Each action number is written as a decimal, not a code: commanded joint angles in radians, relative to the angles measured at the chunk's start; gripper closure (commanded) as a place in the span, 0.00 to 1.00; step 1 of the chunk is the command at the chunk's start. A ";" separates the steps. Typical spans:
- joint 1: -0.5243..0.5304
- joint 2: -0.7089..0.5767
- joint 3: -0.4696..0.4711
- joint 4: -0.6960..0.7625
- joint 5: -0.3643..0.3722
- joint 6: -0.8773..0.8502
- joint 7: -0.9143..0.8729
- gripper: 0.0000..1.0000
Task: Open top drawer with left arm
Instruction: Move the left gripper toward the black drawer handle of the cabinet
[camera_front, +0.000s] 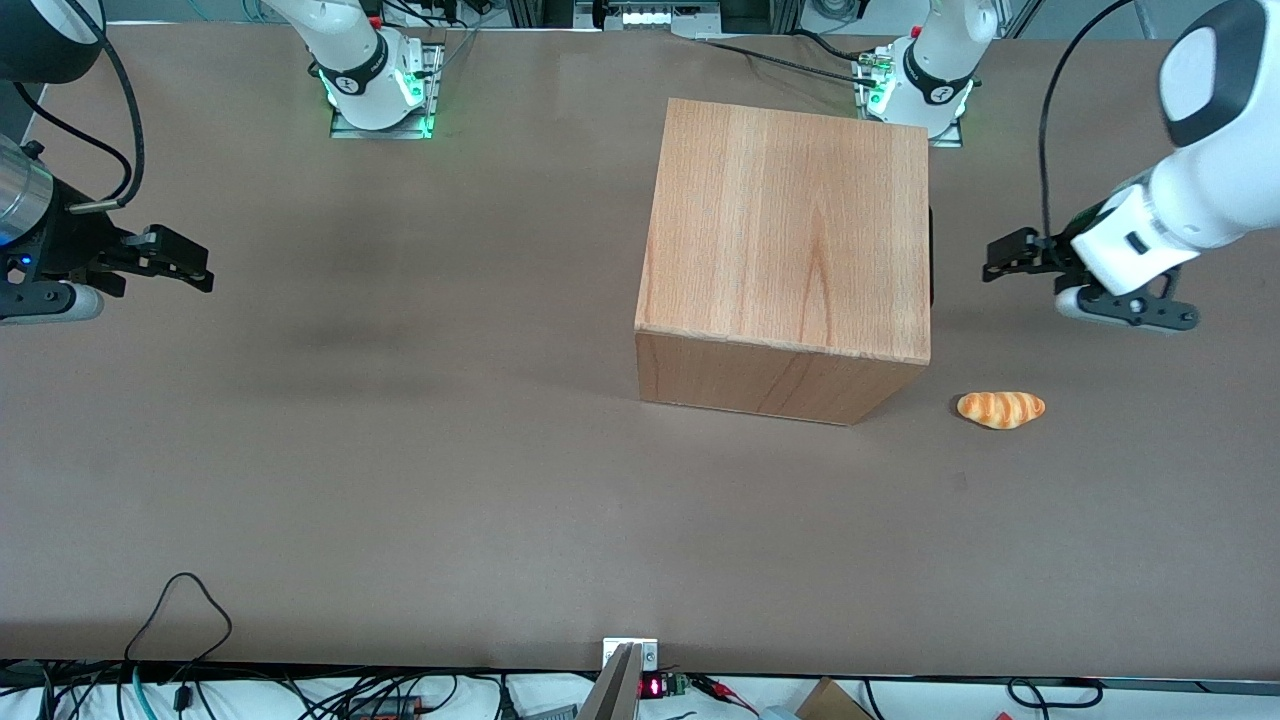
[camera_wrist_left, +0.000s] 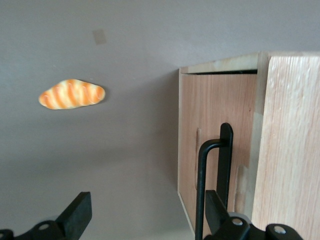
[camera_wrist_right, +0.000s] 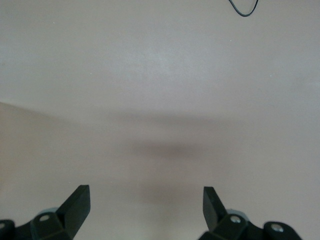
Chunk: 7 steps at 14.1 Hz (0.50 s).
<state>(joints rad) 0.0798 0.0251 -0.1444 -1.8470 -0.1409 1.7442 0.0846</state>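
Note:
The wooden cabinet (camera_front: 790, 230) stands mid-table, its front turned toward the working arm's end. On that front, the top drawer (camera_wrist_left: 210, 115) has a flat light-wood panel that sits flush with the cabinet, and a slim black bar handle (camera_wrist_left: 221, 160). From the front camera, only a thin dark strip of the handle (camera_front: 931, 255) shows along the cabinet's edge. The left arm (camera_front: 1190, 200) holds my gripper (camera_front: 992, 258) in front of the drawer, a short gap away from the handle. My gripper (camera_wrist_left: 147, 200) is open, with nothing between its fingers.
A striped orange bread roll (camera_front: 1001, 409) lies on the brown table (camera_front: 400, 450), beside the cabinet's near corner and nearer the front camera than my gripper. It also shows in the left wrist view as the bread roll (camera_wrist_left: 72, 94). Cables run along the table's front edge.

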 joint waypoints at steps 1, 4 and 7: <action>0.005 -0.017 -0.012 -0.067 -0.040 0.050 -0.006 0.00; 0.003 -0.017 -0.012 -0.106 -0.055 0.066 -0.006 0.00; 0.005 -0.017 -0.023 -0.132 -0.074 0.075 -0.006 0.00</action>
<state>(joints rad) 0.0797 0.0249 -0.1547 -1.9477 -0.1791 1.7979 0.0835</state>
